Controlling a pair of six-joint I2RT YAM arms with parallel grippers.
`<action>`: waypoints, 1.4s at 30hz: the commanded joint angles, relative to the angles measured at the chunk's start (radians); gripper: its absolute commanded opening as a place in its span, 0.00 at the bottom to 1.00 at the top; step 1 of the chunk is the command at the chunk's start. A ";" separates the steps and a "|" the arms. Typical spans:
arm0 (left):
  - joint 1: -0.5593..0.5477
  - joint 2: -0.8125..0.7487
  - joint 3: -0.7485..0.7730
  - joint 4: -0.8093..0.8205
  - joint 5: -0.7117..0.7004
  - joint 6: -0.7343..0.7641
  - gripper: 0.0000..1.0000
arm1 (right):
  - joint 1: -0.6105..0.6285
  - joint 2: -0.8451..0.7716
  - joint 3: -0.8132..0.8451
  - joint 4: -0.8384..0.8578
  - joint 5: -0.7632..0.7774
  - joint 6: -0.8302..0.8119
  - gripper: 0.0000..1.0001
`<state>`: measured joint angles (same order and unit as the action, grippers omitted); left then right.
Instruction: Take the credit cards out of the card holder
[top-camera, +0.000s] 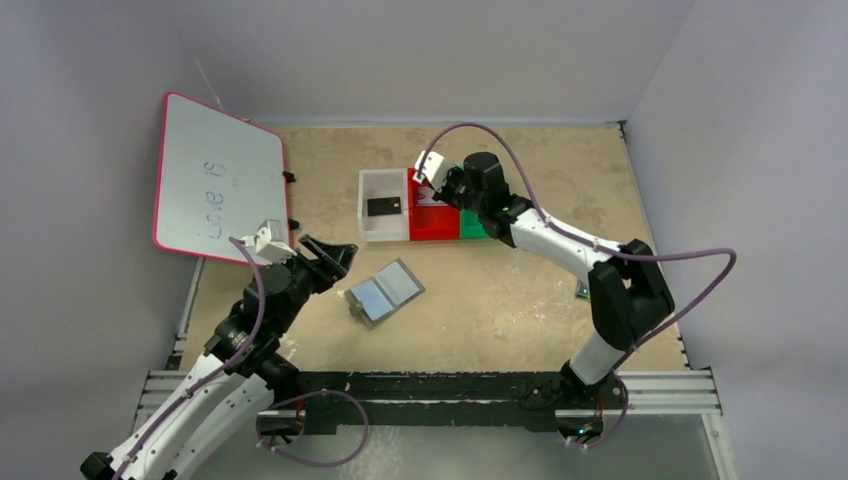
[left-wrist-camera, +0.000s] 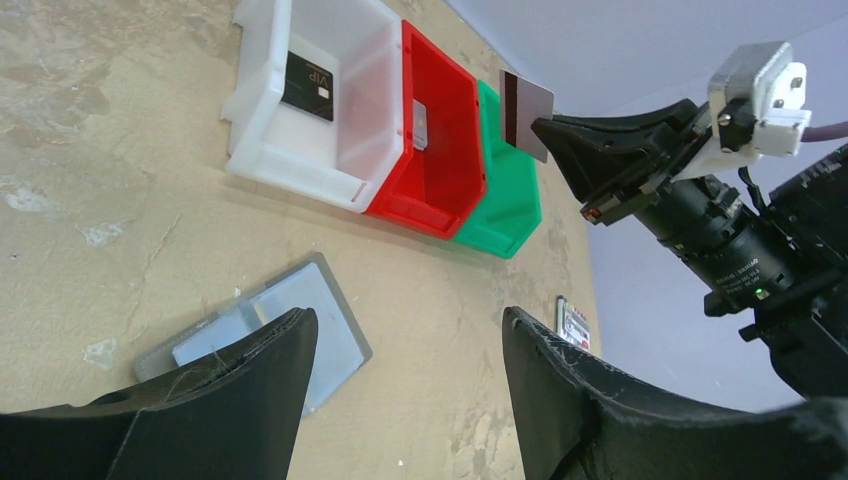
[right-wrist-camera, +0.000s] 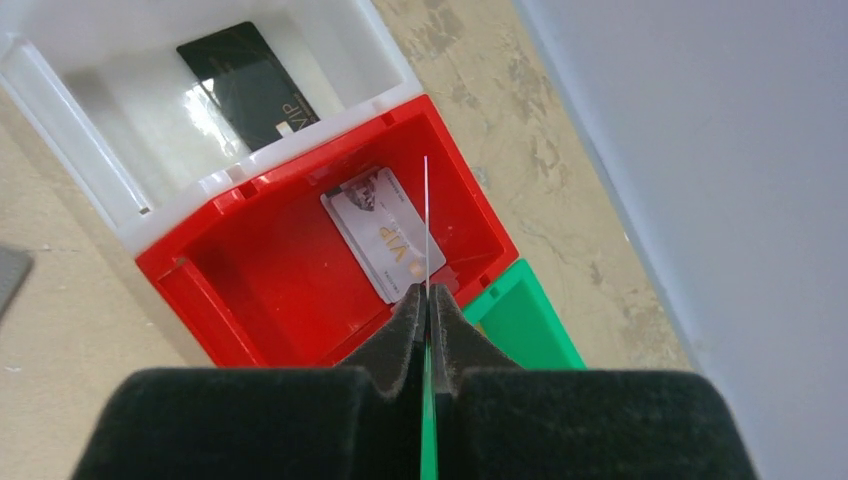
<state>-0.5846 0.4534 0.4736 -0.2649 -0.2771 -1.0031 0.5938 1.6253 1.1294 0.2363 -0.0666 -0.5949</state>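
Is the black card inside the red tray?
No, the black card lies in the white tray, while the red tray holds a silvery-grey card.

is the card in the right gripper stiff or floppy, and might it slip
Probably stiff: the card stands straight from the right gripper, pinched at one edge, no droop. Likely light, being very thin edge-on. Smooth face may slip.

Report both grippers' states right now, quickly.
Left gripper: open, holding nothing.
Right gripper: shut on a card, pinched by its edge.
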 joint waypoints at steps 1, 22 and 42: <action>-0.001 -0.011 0.051 -0.034 -0.024 0.030 0.68 | 0.003 0.046 0.114 -0.068 -0.048 -0.123 0.00; -0.001 -0.051 0.080 -0.095 -0.055 0.050 0.68 | 0.003 0.328 0.340 -0.209 0.042 -0.368 0.00; -0.001 -0.074 0.109 -0.139 -0.100 0.077 0.68 | 0.011 0.503 0.446 -0.179 0.165 -0.487 0.00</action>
<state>-0.5846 0.3870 0.5358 -0.4110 -0.3557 -0.9524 0.6014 2.1246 1.5383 0.0154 0.0502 -1.0481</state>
